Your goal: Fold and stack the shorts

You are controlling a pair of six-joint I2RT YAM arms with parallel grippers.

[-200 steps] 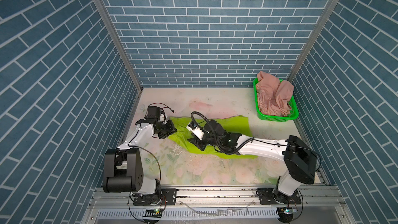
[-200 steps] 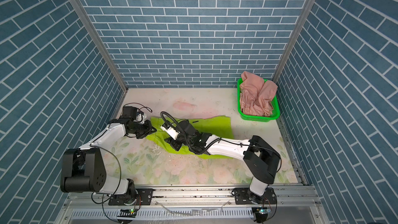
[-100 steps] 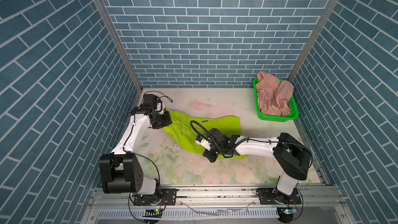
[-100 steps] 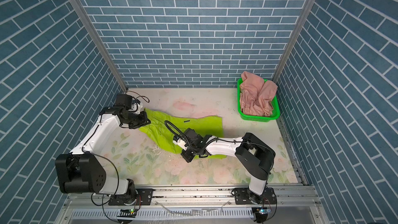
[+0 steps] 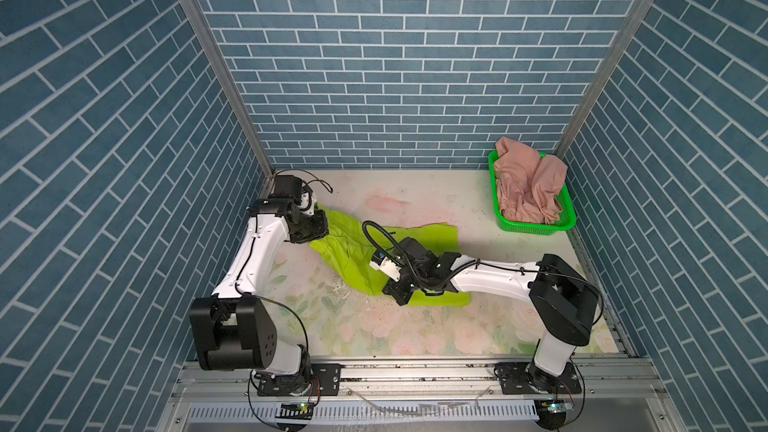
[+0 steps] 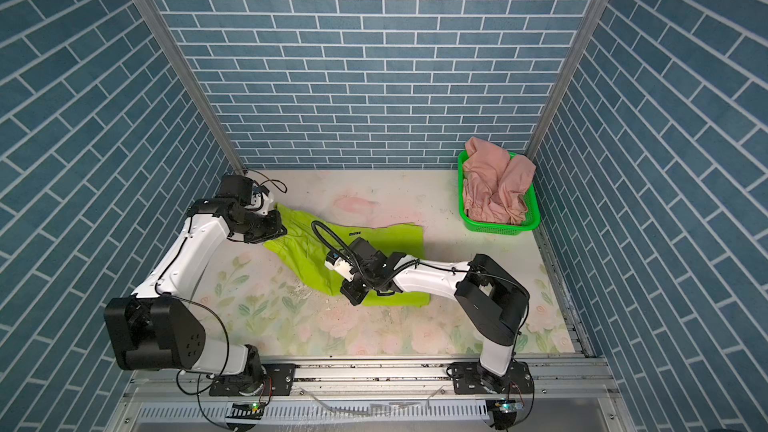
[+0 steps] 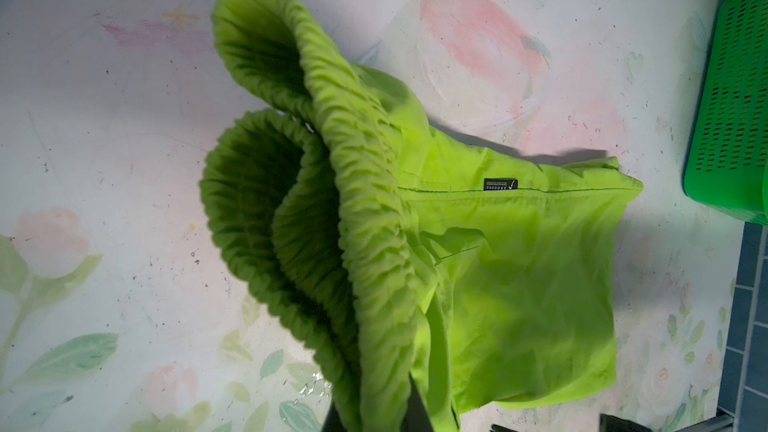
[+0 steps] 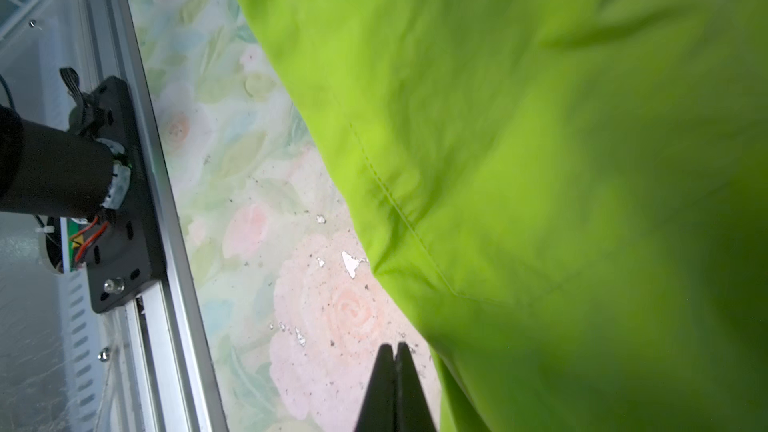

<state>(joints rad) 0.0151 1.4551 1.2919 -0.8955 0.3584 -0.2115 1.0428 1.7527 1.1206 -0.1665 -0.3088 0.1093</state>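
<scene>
Closing just now beside the green shorts (image 8: 540, 160), the right gripper (image 8: 394, 351) seems empty; the left gripper (image 7: 372, 413) holds the waistband (image 7: 365, 184), so folding likely needs a regrasp.

Near edge: I have bare table (image 5: 374, 326) the whole way between the two arm bases.
Far edge: an open strip runs from the middle to the basket (image 5: 536, 228), behind the lime-green shorts (image 5: 353, 243).
Far right corner: blocked by the basket, with pink shorts (image 5: 528, 184) heaped above its rim.
Middle: the lime-green shorts span it, and the left pincer (image 7: 374, 415) holds the waistband lifted.
Right side: my right arm (image 5: 490, 280) lies low across it, with bare table between it and the basket.
Left edge: the left arm (image 5: 257, 253) fills it.
Right pincer (image 8: 395, 367): closed, over bare table just beside the hem.
</scene>
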